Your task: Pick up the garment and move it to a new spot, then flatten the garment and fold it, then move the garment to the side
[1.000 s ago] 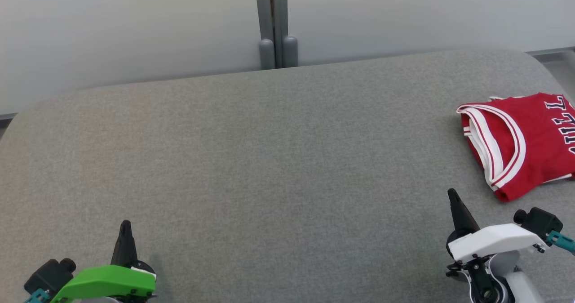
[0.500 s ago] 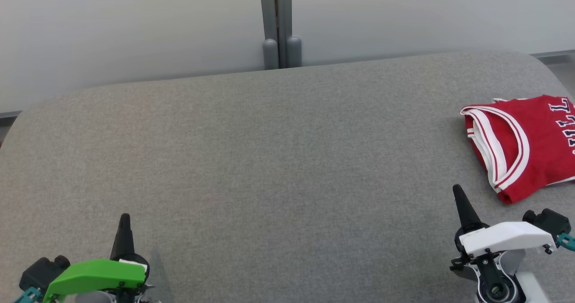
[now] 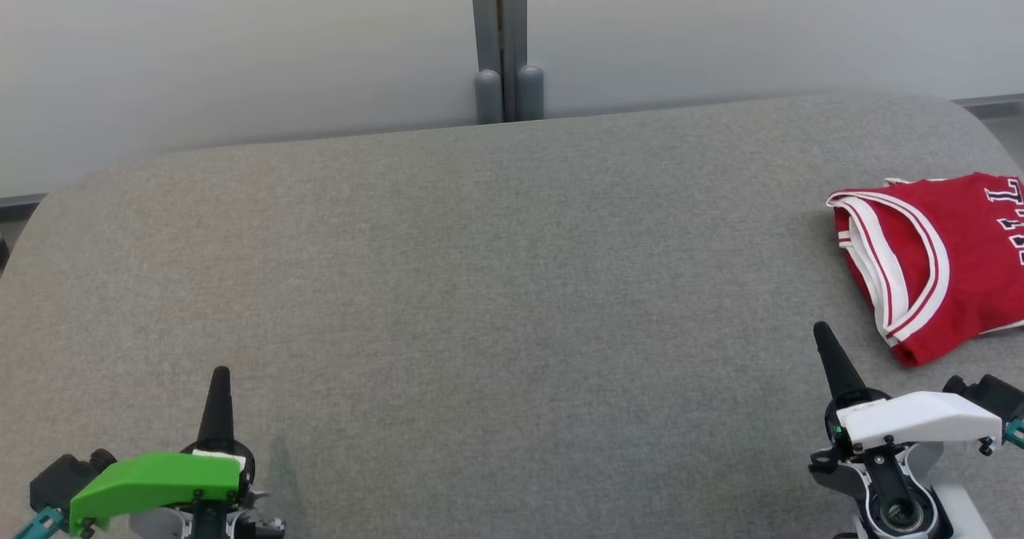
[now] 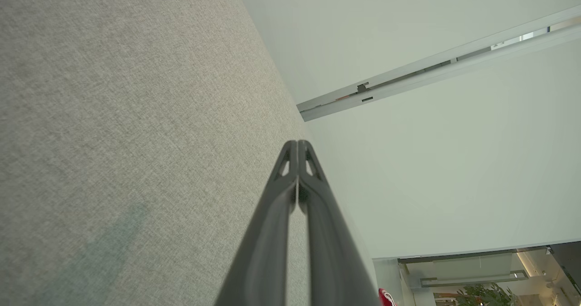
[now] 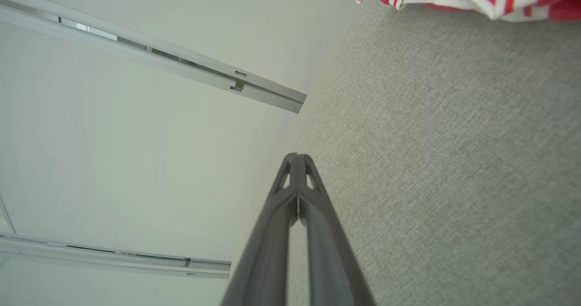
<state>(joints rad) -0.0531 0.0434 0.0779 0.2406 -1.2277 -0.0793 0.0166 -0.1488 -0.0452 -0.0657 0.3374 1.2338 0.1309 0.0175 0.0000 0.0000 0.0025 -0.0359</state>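
Nearest the robot, the left gripper point(image 3: 219, 383) sits at the lower left with its fingers pressed together on nothing; the right gripper point(image 3: 829, 345), at the lower right, is likewise closed and empty; both are over the grey padded surface point(image 3: 496, 283). Just beyond the right gripper and further right, near its tip but apart from it, the red garment point(image 3: 944, 259) lies folded by the surface's right edge, partly cut off by the head view; judging by that, the folding and the move aside look done, with little or nothing left.
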